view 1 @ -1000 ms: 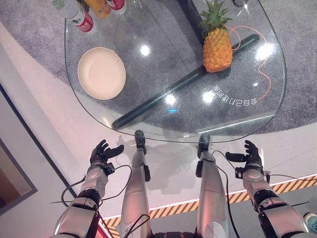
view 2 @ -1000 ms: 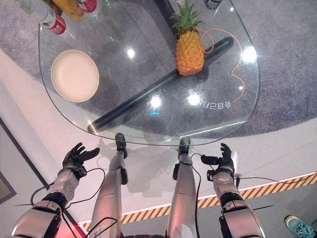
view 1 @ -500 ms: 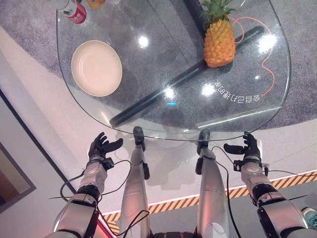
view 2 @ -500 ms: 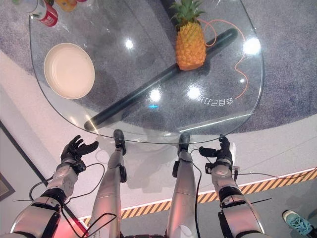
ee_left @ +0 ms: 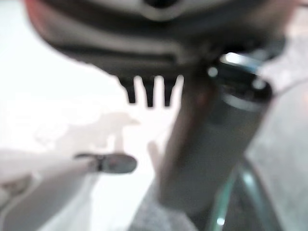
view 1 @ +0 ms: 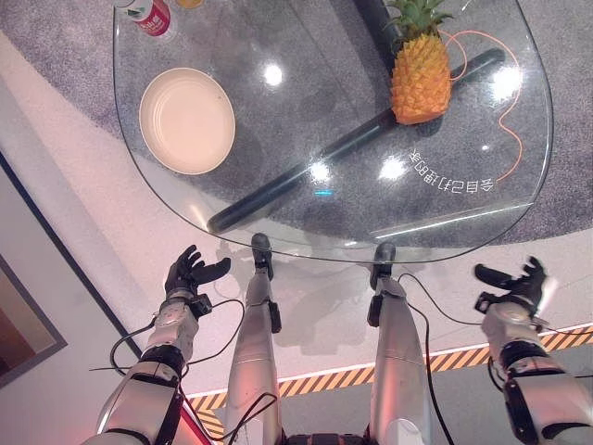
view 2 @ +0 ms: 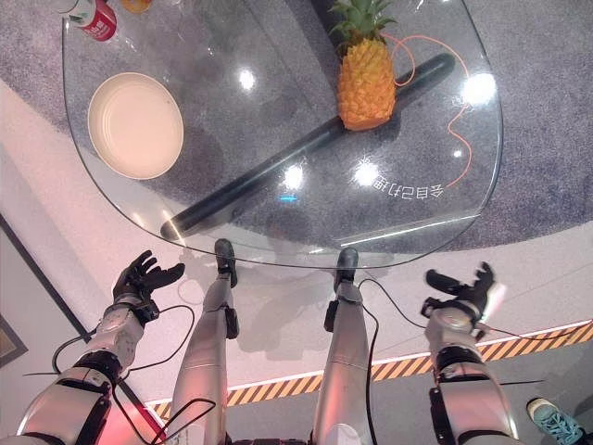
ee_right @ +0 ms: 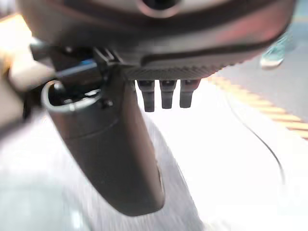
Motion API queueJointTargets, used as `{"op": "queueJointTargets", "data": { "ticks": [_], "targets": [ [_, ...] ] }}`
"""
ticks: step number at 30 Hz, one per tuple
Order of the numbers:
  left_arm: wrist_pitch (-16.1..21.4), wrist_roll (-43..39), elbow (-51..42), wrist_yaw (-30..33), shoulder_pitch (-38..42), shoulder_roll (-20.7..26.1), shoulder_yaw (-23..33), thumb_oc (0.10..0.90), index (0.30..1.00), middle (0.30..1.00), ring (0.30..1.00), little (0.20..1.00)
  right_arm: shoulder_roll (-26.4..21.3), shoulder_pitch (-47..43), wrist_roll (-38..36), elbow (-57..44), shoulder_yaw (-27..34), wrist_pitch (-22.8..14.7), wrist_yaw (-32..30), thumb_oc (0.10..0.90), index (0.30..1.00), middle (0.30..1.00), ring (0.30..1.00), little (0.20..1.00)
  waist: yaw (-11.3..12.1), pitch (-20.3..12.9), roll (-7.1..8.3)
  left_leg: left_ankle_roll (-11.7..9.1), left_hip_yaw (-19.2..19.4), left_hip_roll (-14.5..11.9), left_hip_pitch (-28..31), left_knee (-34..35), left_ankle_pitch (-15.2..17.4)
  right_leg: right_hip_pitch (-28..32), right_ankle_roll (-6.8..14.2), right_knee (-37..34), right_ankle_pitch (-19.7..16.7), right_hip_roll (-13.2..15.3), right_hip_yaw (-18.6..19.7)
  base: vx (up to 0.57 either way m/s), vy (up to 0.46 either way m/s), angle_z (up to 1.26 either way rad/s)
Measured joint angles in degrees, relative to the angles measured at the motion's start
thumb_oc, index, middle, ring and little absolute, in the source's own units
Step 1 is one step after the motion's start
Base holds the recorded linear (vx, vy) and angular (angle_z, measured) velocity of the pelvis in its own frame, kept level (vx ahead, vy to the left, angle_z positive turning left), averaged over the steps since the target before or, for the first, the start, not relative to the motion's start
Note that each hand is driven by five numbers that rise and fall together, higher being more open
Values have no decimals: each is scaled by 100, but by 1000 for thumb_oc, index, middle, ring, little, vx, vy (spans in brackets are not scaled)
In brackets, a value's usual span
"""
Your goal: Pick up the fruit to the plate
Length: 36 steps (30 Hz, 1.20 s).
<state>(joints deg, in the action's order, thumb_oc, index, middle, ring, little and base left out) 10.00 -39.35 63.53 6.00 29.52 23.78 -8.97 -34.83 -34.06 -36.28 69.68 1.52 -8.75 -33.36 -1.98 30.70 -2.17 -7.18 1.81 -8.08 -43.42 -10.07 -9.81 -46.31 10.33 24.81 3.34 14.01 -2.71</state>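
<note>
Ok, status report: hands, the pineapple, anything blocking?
Left robot hand and right robot hand open, below table edge. Pineapple on its side on glass table. Plate empty, path clear.

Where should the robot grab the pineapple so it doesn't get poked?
Probably around the orange body of the pineapple, below the spiky green leaves. It lies on its side on the glass table, toward the robot's right, so the open right hand could come in from the near side and wrap round its middle.

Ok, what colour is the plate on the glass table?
Cream, plain; the plate shows best in the left eye view.
</note>
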Motion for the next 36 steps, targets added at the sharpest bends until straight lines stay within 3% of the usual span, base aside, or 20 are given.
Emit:
{"op": "queueJointTargets", "data": {
  "ticks": [7,13,18,22,25,26,29,36],
  "targets": [
    [-27,-3,-1,-77,16,190,-212,800,900,900,900,900,-473,-428,-818,-71,189,-104,-532,800,900,900,900,900,9,0,0,-2,-49,1,-59,1,-1,-17,0,-16,2,-1,-45,2,-9,1],
    [-97,-23,4,-86,35,316,-378,800,900,900,900,900,-478,-731,-1151,-383,308,-617,-1000,800,900,900,900,900,30,5,6,-11,-103,17,-202,2,-12,-107,-4,-33,-3,21,-113,-1,3,3],
    [-110,-34,-173,-74,30,330,-390,800,900,900,900,900,-478,-760,-975,-1658,262,-1248,-1475,800,900,900,900,900,26,6,5,-38,-96,35,-203,21,-30,-109,-2,-78,-3,36,-116,-6,34,0],
    [-124,-37,-333,-69,26,326,-390,800,900,900,900,900,-477,-677,-191,-2902,-44,-1396,-1782,800,900,900,900,900,8,6,5,-37,-83,39,-203,41,-29,-120,-2,-91,-4,42,-110,-5,58,-1],
    [-99,-37,-390,-66,-5,297,-372,800,900,900,900,900,-458,-597,386,-3796,-176,-1370,-1844,800,900,900,900,900,9,6,5,-37,-73,53,-203,79,-29,-144,-2,-107,-4,52,-91,-3,54,-2],
    [-92,-37,-402,-61,-28,282,-360,800,900,900,900,900,-437,-513,721,-4452,-249,-1168,-1918,800,900,900,900,900,6,6,5,-38,-70,67,-204,107,-30,-180,0,-109,-5,58,-57,-4,58,-6],
    [-35,-34,-399,-57,-58,179,-311,800,900,900,900,900,-412,-499,1453,-5131,-539,-893,-1916,800,900,900,900,900,13,6,5,-35,-69,83,-203,121,-23,-212,1,-109,-6,63,-7,4,42,-4],
    [14,-27,-397,-60,-109,73,-202,800,900,900,900,900,-219,-393,1945,-5524,-837,-308,-1637,800,900,900,900,900,6,6,5,-13,-63,94,-203,127,-9,-223,7,-104,-7,78,-2,0,0,0]
  ]
}}
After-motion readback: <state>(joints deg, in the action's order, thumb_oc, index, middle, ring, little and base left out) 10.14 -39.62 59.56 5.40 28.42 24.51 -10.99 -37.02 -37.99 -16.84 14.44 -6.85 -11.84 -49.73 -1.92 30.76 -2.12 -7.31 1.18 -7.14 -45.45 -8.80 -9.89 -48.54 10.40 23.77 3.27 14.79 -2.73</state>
